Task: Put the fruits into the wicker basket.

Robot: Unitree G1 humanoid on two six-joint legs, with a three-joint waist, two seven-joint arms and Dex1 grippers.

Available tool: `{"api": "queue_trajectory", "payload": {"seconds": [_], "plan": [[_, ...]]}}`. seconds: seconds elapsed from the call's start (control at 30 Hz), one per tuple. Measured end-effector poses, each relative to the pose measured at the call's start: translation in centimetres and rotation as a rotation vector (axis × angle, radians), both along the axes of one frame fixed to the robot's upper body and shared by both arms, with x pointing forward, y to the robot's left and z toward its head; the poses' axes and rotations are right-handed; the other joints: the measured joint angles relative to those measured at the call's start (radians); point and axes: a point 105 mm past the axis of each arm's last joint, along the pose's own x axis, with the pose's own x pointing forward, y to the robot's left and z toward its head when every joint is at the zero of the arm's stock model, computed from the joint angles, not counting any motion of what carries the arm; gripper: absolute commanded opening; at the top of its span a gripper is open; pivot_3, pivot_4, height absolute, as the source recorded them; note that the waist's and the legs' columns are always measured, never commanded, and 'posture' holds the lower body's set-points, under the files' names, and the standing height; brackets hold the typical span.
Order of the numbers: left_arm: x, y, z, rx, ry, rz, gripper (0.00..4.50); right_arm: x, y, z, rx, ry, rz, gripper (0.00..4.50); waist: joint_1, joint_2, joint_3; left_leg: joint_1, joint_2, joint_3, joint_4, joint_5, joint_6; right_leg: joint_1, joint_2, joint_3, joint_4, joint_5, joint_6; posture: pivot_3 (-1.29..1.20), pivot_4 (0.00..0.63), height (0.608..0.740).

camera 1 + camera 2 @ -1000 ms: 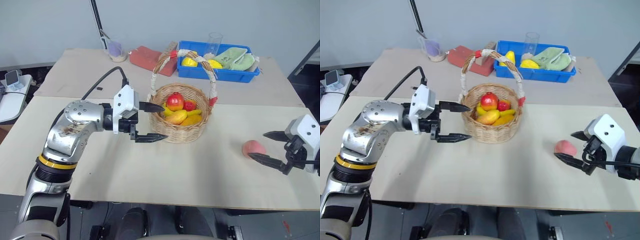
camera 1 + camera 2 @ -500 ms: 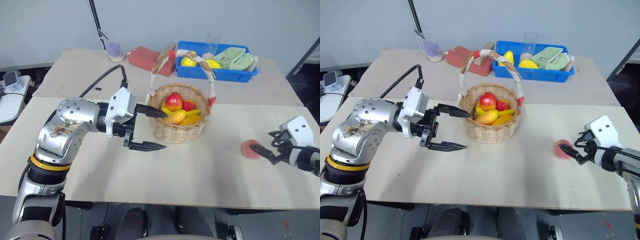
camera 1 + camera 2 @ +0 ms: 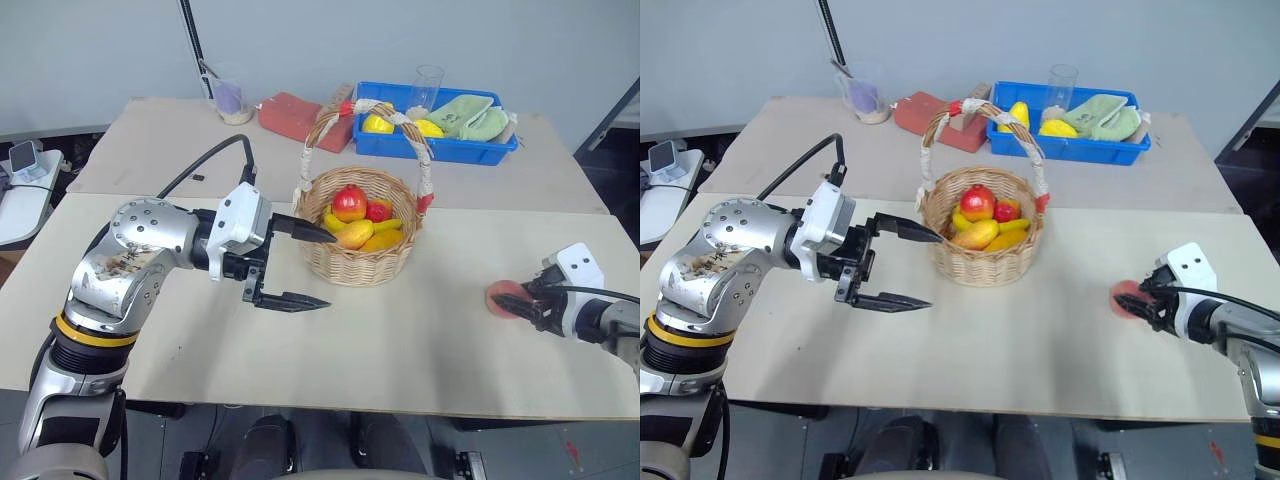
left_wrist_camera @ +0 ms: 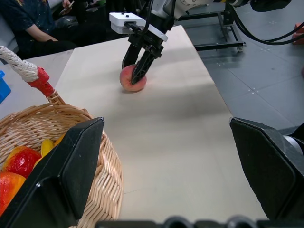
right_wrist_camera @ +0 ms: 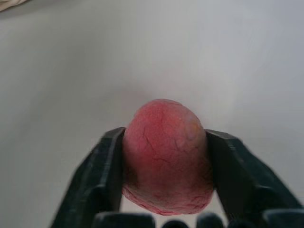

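The right claw [image 5: 166,223] has its two black fingers pressed against either side of the pink peach [image 3: 503,297], which sits on the desk [image 3: 420,350] well to the right of the wicker basket [image 3: 358,262]. The hold looks shallow: on a round fruit the peach could squirt out and roll off the nearby desk edge when lifted. The left claw [image 3: 305,266] hangs wide open and empty just beside the basket, where it might block the drop or nudge the arched handle [image 3: 372,108].
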Motion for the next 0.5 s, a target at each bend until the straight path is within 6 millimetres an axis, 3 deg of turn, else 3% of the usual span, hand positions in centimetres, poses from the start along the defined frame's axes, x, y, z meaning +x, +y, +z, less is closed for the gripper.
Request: {"api": "queue_trajectory", "payload": {"seconds": [0.23,0.33,0.5], "plan": [[0.2,1.2,-0.1,0.002,-0.004,0.044,4.50,-0.9,1.6,0.7,-0.040,0.009,0.117,1.77,0.000,0.000,0.000,0.000,0.001,0.000,0.000,0.000,0.000,-0.001,0.000,0.000,0.000,0.000,0.001,0.00,0.150,0.703],[0.7,3.0,0.1,0.005,-0.012,0.122,4.50,-1.9,4.6,4.0,-0.042,-0.038,0.298,1.77,-0.009,0.001,0.000,0.000,0.003,0.000,0.000,0.000,0.000,-0.001,0.001,0.001,0.001,-0.001,0.002,0.00,0.150,0.703],[0.7,4.9,0.0,-0.016,0.020,0.203,4.50,-2.8,11.5,10.6,0.028,-0.209,0.609,1.77,-0.019,0.000,0.001,0.000,0.006,0.000,0.000,0.000,0.000,-0.001,0.002,0.000,0.000,-0.001,0.002,0.00,0.150,0.703]]}}
